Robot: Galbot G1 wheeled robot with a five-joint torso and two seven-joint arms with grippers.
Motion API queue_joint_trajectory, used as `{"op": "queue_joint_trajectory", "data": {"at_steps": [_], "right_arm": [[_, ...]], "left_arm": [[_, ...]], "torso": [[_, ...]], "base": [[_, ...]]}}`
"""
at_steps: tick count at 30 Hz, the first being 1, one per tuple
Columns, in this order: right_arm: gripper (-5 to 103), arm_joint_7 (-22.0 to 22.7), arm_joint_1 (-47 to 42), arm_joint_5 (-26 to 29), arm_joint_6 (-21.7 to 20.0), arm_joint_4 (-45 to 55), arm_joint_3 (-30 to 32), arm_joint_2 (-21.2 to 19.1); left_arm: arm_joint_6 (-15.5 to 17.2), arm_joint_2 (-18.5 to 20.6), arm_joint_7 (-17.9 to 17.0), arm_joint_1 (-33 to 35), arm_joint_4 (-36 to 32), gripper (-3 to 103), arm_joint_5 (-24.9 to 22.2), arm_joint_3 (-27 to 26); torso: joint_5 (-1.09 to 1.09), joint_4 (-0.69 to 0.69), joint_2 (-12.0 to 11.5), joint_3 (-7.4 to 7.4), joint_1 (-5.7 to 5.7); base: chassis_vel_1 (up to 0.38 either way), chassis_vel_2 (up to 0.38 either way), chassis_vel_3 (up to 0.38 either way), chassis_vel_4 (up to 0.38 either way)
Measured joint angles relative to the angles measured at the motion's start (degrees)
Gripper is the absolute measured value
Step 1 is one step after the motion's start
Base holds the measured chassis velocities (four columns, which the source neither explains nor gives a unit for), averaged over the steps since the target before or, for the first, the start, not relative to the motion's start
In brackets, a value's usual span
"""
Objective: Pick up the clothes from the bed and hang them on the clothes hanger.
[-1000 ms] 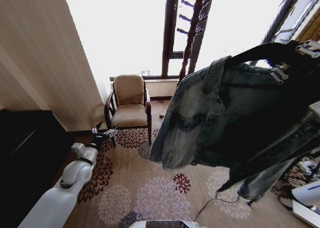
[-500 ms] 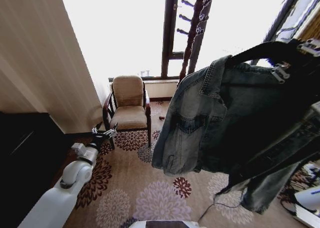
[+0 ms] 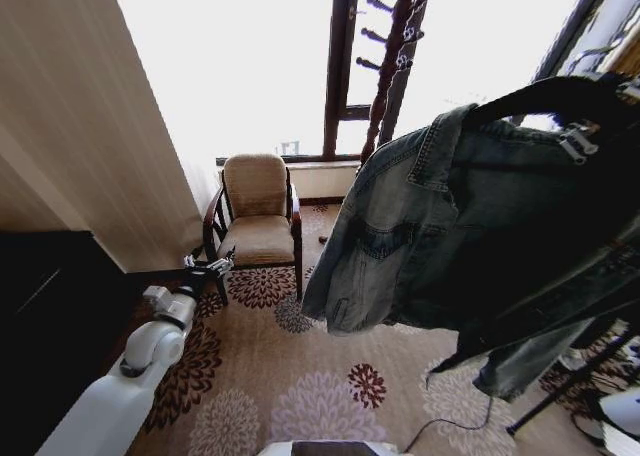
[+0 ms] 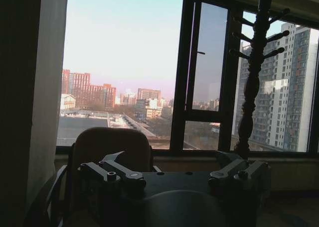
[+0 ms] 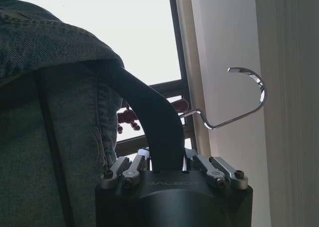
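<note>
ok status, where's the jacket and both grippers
Right gripper shut on the clothes hanger, held high. Denim jacket draped on it, off the floor. Left gripper low and empty, jaws open, towards the armchair. Coat stand ahead.

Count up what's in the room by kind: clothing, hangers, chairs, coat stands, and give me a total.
Clothing: 1, the jacket, draped on the hanger
Hangers: 1, the hanger, held by the right pincer
Chairs: 1, the chair by the window
Coat stands: 1, the stand
Total: 4
</note>
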Motion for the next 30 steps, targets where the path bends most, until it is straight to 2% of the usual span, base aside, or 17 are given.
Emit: {"op": "queue_joint_trajectory", "data": {"at_steps": [17, 30], "right_arm": [[31, 0.15, 4.99, -2.64, 0.48, 0.0, -7.11, -2.55], [31, 0.19, 5.17, -3.98, 0.56, 0.0, -7.69, -2.23]], "left_arm": [[0.0, 0.0, -0.01, 0.0, 0.0, 100, 0.0, 0.0], [0.0, 0.0, -0.01, 0.0, 0.0, 100, 0.0, 0.0]], "torso": [[0.01, -0.01, -0.01, 0.01, 0.02], [0.0, -0.01, -0.01, 0.01, 0.02]], "base": [[-0.112, 0.115, 0.11, -0.109], [-0.099, 0.107, 0.101, -0.101]]}}
